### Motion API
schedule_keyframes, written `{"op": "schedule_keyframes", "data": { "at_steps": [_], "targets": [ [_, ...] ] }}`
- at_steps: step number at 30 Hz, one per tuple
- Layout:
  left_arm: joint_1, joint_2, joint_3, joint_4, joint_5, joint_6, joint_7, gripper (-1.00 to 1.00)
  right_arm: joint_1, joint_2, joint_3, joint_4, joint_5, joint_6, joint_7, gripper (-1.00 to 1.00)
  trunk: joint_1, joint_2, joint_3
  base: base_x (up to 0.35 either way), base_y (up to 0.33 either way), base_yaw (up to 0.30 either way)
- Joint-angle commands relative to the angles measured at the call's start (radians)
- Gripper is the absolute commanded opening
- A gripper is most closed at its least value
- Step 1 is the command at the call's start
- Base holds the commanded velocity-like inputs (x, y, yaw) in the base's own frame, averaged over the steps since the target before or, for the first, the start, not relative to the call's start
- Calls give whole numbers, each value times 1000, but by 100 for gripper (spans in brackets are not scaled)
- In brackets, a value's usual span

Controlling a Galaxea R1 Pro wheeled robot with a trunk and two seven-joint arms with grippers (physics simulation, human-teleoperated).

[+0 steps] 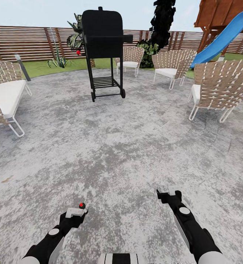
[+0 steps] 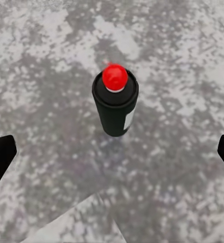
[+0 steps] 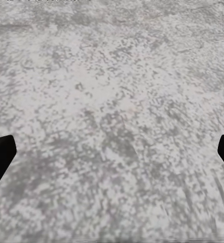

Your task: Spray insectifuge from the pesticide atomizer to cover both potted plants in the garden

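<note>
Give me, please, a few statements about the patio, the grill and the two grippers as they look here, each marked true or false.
1. The pesticide atomizer shows between the left gripper's fingers. True.
2. The right gripper holds a bottle. False: its fingers are spread over bare patio paving.
3. A black grill stands on the patio. True.
4. The slide by the fence is red. False: it is blue.
5. Woven chairs stand around the patio. True.

Mottled rough stone patio [image 1: 136, 139], matt blk atomizer [image 2: 115, 109], woven chairs [image 1: 220, 88]
</note>
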Motion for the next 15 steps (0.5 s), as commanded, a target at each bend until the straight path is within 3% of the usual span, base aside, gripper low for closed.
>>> {"op": "schedule_keyframes", "data": {
  "at_steps": [1,5,15],
  "targets": [
    [0,1,-1,1,-5,-4,-1,100,0,0,0,-2,10,7,0,100,0,0,-1,0,275,-233],
    [0,0,-2,1,-6,-4,-1,100,0,0,0,-3,10,7,0,100,0,0,-1,0,185,-93],
    [0,1,-3,1,-8,-6,1,100,-1,-8,0,-1,13,7,0,100,0,0,-1,-1,20,-8]
  ]
}}
